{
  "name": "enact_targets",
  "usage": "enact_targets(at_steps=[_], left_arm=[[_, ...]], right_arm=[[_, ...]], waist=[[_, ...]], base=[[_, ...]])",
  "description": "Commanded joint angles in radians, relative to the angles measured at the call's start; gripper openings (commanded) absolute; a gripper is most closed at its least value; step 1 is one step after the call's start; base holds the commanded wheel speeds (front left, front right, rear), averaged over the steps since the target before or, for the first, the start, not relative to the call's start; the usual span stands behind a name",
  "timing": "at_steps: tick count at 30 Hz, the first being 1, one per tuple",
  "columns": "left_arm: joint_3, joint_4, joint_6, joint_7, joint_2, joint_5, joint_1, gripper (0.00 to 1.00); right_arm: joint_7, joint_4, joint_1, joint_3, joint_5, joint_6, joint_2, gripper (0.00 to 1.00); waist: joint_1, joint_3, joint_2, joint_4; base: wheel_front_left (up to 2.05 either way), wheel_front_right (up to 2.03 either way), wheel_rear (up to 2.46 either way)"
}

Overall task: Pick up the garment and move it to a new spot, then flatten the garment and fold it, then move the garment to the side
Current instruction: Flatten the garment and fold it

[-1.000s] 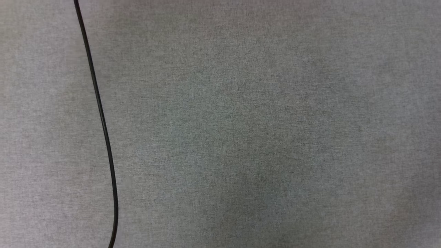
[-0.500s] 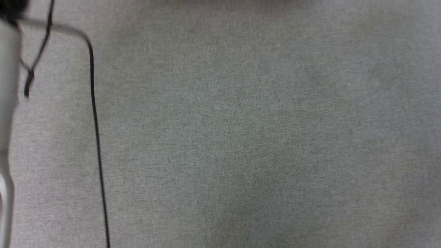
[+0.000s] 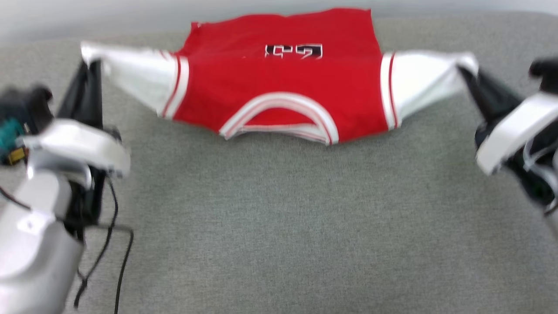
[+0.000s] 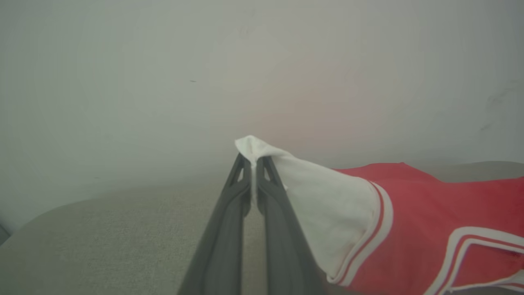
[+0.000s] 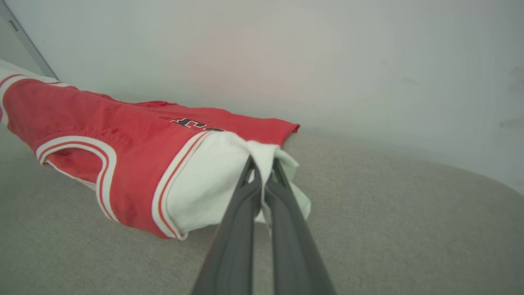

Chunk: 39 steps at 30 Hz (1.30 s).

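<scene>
From the head view, the garment [image 3: 279, 87] is spread across the far part of the grey fabric-covered counter [image 3: 279, 226]. Its collar faces the robot and its hem lies near the pale wall [image 3: 87, 17]. The white sleeves are pulled out to either side. The left gripper [image 3: 90, 63] pinches the tip of one sleeve and the right gripper [image 3: 465, 69] pinches the tip of the other. A black cable [image 3: 117, 261] hangs by the left arm. In the left wrist view, the left gripper [image 4: 254, 157] has its fingers [image 4: 229, 229] closed on a bunched white sleeve end, and the garment [image 4: 430, 213] trails off to the right over the counter [image 4: 102, 241]. In the right wrist view, the right gripper [image 5: 262, 164] has its fingers [image 5: 294, 246] clamped on the other sleeve. The garment [image 5: 135, 135] stretches away to the left, with part of it resting on the counter [image 5: 409, 225].
</scene>
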Motion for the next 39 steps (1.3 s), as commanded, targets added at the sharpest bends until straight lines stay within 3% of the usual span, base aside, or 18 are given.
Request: enact_targets(at_steps=[1,11,25,32,39], left_arm=[[0.003,-0.008,0.008,-0.001,0.003,-0.002,0.027,0.0],[0.025,-0.092,0.089,-0.005,0.021,-0.063,0.359,0.0],[0.039,-0.147,0.164,-0.011,-0.002,-0.129,0.649,0.0],[0.036,-0.158,0.183,-0.006,-0.003,-0.148,0.736,0.0],[0.016,-0.15,0.173,-0.004,-0.016,-0.149,0.744,0.0]], right_arm=[[0.0,-0.005,0.028,0.0,0.0,-0.001,-0.002,0.0],[0.03,-0.065,0.347,-0.058,0.013,-0.001,-0.004,0.0],[0.096,-0.173,0.776,-0.237,-0.02,-0.001,0.04,0.0],[0.146,-0.231,0.933,-0.328,-0.043,-0.001,0.052,0.0],[0.202,-0.291,1.003,-0.382,-0.08,-0.001,0.078,0.0]], waist=[[0.0002,-0.034,0.0,0.006],[0.0002,-0.141,0.0,0.008],[0.0002,-0.222,0.0,0.02],[0.0002,-0.241,0.0,0.028],[0.0002,-0.246,0.0,0.034]], base=[[0.0,0.0,0.0],[0.0,0.0,0.0],[0.0,0.0,0.0],[0.0,0.0,0.0],[0.0,0.0,0.0]])
